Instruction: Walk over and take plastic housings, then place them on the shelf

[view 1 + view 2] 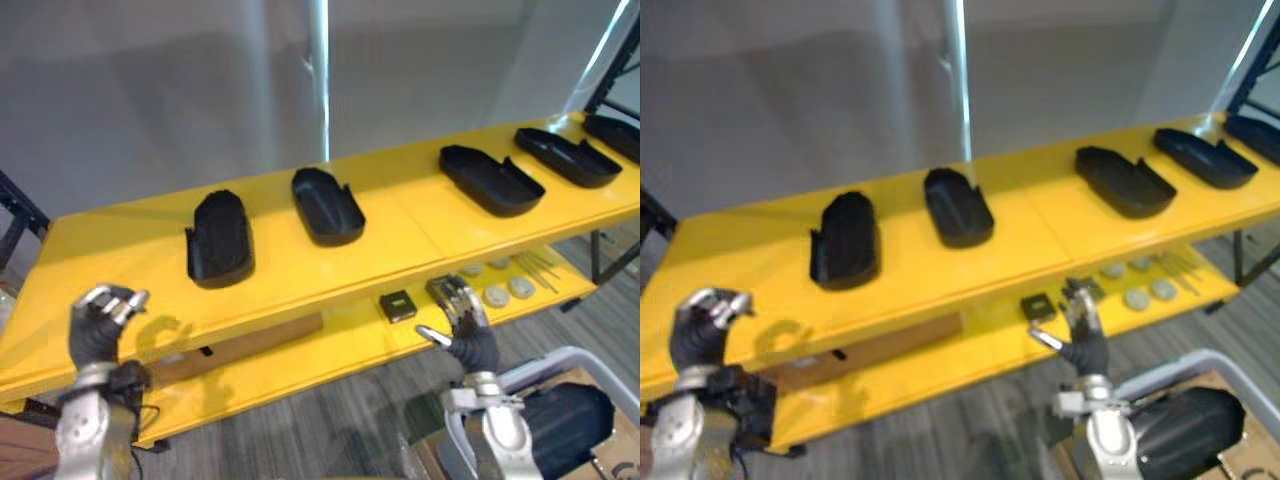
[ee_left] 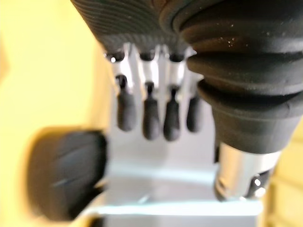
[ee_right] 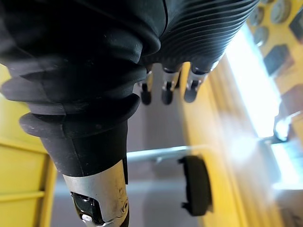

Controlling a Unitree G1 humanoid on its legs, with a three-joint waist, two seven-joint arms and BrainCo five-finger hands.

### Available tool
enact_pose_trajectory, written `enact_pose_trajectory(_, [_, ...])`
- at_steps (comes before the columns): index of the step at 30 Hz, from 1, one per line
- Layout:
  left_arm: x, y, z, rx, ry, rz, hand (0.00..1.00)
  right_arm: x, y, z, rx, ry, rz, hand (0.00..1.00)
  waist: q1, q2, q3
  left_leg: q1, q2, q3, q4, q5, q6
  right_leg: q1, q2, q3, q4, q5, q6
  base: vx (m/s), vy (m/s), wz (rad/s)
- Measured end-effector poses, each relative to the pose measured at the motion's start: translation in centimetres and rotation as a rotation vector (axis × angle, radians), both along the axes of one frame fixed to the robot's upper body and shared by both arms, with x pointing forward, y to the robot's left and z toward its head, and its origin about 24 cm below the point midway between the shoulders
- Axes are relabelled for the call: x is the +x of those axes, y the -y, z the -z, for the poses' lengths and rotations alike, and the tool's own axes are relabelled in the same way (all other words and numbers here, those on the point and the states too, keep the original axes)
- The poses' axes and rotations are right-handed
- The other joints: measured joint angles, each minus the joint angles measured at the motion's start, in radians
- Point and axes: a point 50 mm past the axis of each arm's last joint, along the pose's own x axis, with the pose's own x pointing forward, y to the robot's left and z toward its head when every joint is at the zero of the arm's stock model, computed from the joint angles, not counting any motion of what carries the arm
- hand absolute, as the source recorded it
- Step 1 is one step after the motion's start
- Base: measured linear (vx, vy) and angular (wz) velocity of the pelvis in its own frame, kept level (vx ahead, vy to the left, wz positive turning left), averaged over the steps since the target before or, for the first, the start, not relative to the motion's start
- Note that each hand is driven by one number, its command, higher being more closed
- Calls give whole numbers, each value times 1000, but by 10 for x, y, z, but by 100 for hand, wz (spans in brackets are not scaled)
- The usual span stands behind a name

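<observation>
Several black plastic housings lie open side up along the top yellow shelf (image 1: 120, 245): one at the left (image 1: 218, 238), one near the middle (image 1: 326, 205), and others to the right (image 1: 490, 178) (image 1: 565, 155). My left hand (image 1: 98, 322) hovers in front of the shelf's left part with its fingers loosely bent and nothing in it. My right hand (image 1: 462, 318) is raised before the lower shelf (image 1: 330, 345), thumb spread and holding nothing. One housing (image 3: 196, 185) shows past the right hand's fingers (image 3: 164, 94), and a dark one (image 2: 66, 172) shows past the left hand's fingers (image 2: 150, 118).
On the lower shelf lie a small black square block (image 1: 398, 305), several grey discs (image 1: 508, 290) and a wooden board (image 1: 250, 345). A bright strip of light shows between the grey curtains behind the shelf. A dark rounded object (image 1: 560, 420) sits in a light-rimmed container at the lower right.
</observation>
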Motion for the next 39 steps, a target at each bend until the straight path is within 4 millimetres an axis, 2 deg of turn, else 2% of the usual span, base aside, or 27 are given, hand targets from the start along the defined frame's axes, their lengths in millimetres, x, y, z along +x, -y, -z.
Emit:
enact_pose_trajectory(6, [8,34,12,2,-45,100,100,-4,2,3,-4,-19,19,0,-6,-12,0,0,0,18,0,1,-1,-14,5,19,2,3,4,29,22,-7])
enact_pose_trajectory(11, [24,44,10,19,-59,100,100,-3,3,3,-10,-21,25,0,-11,-28,9,0,-1,36,-2,0,-1,-28,2,33,10,3,5,12,16,-8])
enact_pose_trajectory(16, [36,44,19,174,-163,35,100,-2,4,1,-19,-16,20,0,-18,-46,20,1,0,55,-2,-1,0,-46,2,55,22,3,5,-15,11,-8])
enact_pose_trajectory(19, [45,44,24,189,-202,14,100,-2,5,2,-27,-22,17,0,-30,-47,22,6,0,59,-1,-2,0,-47,0,60,30,3,4,-22,12,-8])
enact_pose_trajectory(25, [59,45,38,208,-294,4,100,1,5,2,-31,-16,6,0,-34,-46,22,17,2,86,-2,-3,0,-58,2,86,40,2,3,-31,6,-14])
enact_pose_trajectory(29, [69,46,38,181,-294,-9,100,1,6,3,-44,-24,-19,0,-38,-46,22,19,-2,93,-1,-2,0,-64,2,96,47,2,3,-20,10,-6])
enact_pose_trajectory(34, [81,38,42,192,-324,-53,100,3,6,6,-52,-33,-40,0,-44,-46,21,35,-4,110,-7,-2,0,-64,4,113,52,2,3,-8,9,-10])
enact_pose_trajectory(36, [85,27,44,219,-346,-84,100,5,6,4,-53,-25,-47,0,-58,-46,21,37,-5,113,-7,-2,0,-66,3,117,53,3,4,-8,8,-4])
enact_pose_trajectory(39, [91,19,44,223,-358,-113,100,5,5,5,-55,-25,-60,0,-61,-46,21,42,-5,119,-11,-2,0,-68,4,126,55,3,4,-3,5,-8])
